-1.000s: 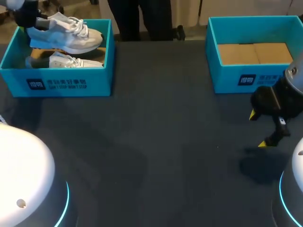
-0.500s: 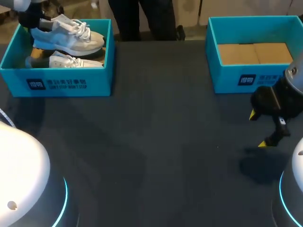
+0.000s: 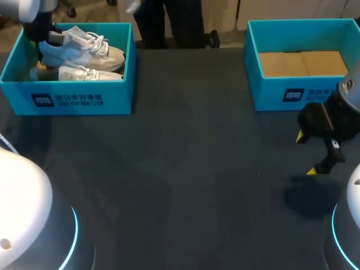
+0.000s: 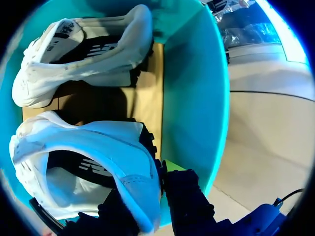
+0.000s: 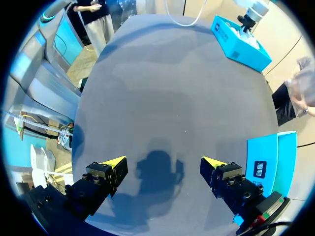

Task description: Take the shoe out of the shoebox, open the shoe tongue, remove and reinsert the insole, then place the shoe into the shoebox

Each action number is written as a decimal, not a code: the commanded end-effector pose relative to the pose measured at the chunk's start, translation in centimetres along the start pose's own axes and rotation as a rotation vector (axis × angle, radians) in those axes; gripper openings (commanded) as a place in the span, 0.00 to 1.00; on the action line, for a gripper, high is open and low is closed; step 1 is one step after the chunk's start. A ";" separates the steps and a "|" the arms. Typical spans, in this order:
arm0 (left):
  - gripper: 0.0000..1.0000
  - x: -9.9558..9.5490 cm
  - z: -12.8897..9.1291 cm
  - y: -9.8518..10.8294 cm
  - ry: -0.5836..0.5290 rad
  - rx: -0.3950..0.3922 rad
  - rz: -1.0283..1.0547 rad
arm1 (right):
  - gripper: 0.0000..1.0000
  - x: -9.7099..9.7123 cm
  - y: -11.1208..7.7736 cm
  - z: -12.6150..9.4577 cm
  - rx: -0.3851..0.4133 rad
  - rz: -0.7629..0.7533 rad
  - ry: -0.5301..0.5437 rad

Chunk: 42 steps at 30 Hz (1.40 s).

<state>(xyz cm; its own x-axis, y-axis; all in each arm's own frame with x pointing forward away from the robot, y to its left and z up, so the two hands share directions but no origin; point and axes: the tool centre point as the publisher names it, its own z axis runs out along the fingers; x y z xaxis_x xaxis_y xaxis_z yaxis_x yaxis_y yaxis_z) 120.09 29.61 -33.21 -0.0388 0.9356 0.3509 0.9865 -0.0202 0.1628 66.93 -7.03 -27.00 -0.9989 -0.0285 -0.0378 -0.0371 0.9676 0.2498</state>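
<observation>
The white shoe (image 3: 84, 48) is sitting in the blue shoebox (image 3: 79, 98), beside a second shoe (image 3: 84, 73) that is lying on the box floor. At the left end of this shoebox, the left claw (image 4: 157, 182) is pinching the shoe's heel from both sides. Far to the right of the shoebox, near the other blue box (image 3: 270, 95), the right claw (image 3: 305, 153) is hanging over the dark table (image 3: 197, 169) with its fingers wide apart.

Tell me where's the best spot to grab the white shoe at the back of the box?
Probably the heel rim of the rear shoe, from above at the heel end. Its opening faces up, so one finger fits inside and one behind the thin back wall. The left gripper grips it there.
</observation>
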 end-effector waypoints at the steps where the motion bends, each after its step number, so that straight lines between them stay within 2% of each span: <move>1: 0.00 -0.2 0.6 0.7 -0.007 0.029 -0.011 | 1.00 0.0 0.0 0.1 0.001 -0.001 -0.001; 6: 0.00 -0.7 1.5 0.8 -0.014 0.074 -0.044 | 1.00 0.0 0.0 0.1 0.001 -0.001 -0.001; 13: 0.00 -1.2 2.0 1.2 -0.012 0.076 -0.029 | 1.00 0.0 0.0 0.1 0.001 -0.001 -0.001; 17: 0.00 -1.3 2.2 1.3 -0.055 0.107 -0.020 | 1.00 0.0 0.0 0.1 0.001 -0.001 -0.001; 21: 0.00 -1.5 2.2 1.3 -0.065 0.105 -0.007 | 1.00 0.0 0.0 0.1 0.001 -0.001 -0.001; 22: 0.05 -1.6 2.2 1.2 -0.069 0.103 -0.001 | 1.00 0.0 0.0 0.1 0.001 -0.001 -0.001; 28: 0.00 -1.9 2.7 1.0 -0.068 0.110 0.015 | 1.00 0.0 0.0 0.1 0.001 -0.001 -0.001; 32: 0.02 -2.1 2.8 0.8 -0.064 0.107 0.024 | 1.00 0.0 0.0 0.1 0.001 -0.001 -0.001; 33: 0.06 -2.1 2.8 0.8 -0.062 0.106 0.025 | 1.00 0.0 0.0 0.1 0.001 -0.001 -0.001; 36: 0.33 -2.1 2.8 0.7 -0.054 0.109 0.028 | 1.00 0.0 0.0 0.1 0.001 -0.001 -0.001; 38: 0.61 -2.1 2.9 0.8 -0.062 0.113 0.029 | 1.00 0.0 0.0 0.1 0.001 -0.001 -0.001; 39: 0.72 -2.1 2.9 0.8 -0.066 0.114 0.029 | 1.00 0.0 0.0 0.1 0.001 -0.001 -0.001; 40: 0.76 -2.0 2.9 0.7 -0.067 0.113 0.029 | 1.00 0.0 0.0 0.1 0.001 -0.001 -0.001; 42: 0.78 -2.0 2.8 0.7 -0.074 0.112 0.029 | 1.00 0.0 0.0 0.1 0.001 -0.001 -0.001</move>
<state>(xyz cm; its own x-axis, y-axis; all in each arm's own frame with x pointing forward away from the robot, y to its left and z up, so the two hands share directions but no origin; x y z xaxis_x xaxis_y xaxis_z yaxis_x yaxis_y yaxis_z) 121.03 28.52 -36.49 -0.0053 0.9567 0.2910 0.9985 -0.0109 0.0542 66.93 -7.03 -27.00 -0.9989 -0.0285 -0.0378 -0.0371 0.9676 0.2498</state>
